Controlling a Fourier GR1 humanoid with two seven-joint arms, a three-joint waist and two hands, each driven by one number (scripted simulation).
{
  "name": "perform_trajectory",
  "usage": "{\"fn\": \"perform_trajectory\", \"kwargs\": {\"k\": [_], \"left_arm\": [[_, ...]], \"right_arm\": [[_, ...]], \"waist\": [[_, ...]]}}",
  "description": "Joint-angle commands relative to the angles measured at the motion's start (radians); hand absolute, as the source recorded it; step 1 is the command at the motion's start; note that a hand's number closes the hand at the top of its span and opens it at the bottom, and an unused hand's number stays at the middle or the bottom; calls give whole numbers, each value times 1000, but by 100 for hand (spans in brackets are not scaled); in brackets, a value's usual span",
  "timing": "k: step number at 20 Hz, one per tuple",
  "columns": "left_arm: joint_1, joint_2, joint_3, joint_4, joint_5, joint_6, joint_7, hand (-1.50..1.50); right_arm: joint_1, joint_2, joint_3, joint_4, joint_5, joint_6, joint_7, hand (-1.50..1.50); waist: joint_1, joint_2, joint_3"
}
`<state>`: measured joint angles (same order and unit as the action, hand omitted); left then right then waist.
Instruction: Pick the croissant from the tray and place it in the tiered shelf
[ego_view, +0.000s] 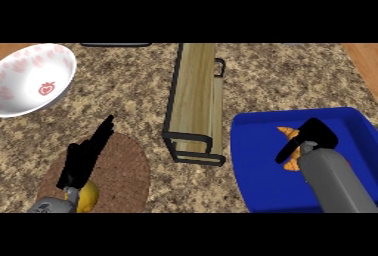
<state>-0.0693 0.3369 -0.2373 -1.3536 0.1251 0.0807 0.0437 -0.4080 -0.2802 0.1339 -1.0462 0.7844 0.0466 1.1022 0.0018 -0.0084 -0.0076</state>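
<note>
An orange croissant (289, 134) lies in the blue tray (258, 175) at the right, mostly hidden under my right hand (311, 135). That hand sits over it with fingers and thumb curled down around it. The tiered shelf (195, 100), wooden boards in a black frame, stands in the middle of the counter, left of the tray. My left hand (85, 155) rests open at the lower left, fingers pointing up, above a brown round mat (125, 175).
A white bowl (33, 80) with red strawberry prints stands at the back left. A yellow fruit (88, 196) lies on the mat beneath my left wrist. A dark object's edge (114, 45) shows at the back.
</note>
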Motion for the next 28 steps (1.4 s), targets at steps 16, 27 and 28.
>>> {"fn": "perform_trajectory", "kwargs": {"k": [16, 27, 28], "left_arm": [[-35, -37, -12, 13, -49, -65, -18, 0], [-5, -31, 19, 19, -49, -37, -19, 0], [-5, -34, 10, 12, -54, -39, -13, 0]], "right_arm": [[-187, -16, 315, -99, 77, 223, -761, 150], [-348, -389, 144, -179, -197, 273, -1678, 150], [-336, -416, 114, -144, -231, 274, -1763, 150]], "waist": [[146, 26, 15], [46, 25, 13], [39, 27, 14]]}}
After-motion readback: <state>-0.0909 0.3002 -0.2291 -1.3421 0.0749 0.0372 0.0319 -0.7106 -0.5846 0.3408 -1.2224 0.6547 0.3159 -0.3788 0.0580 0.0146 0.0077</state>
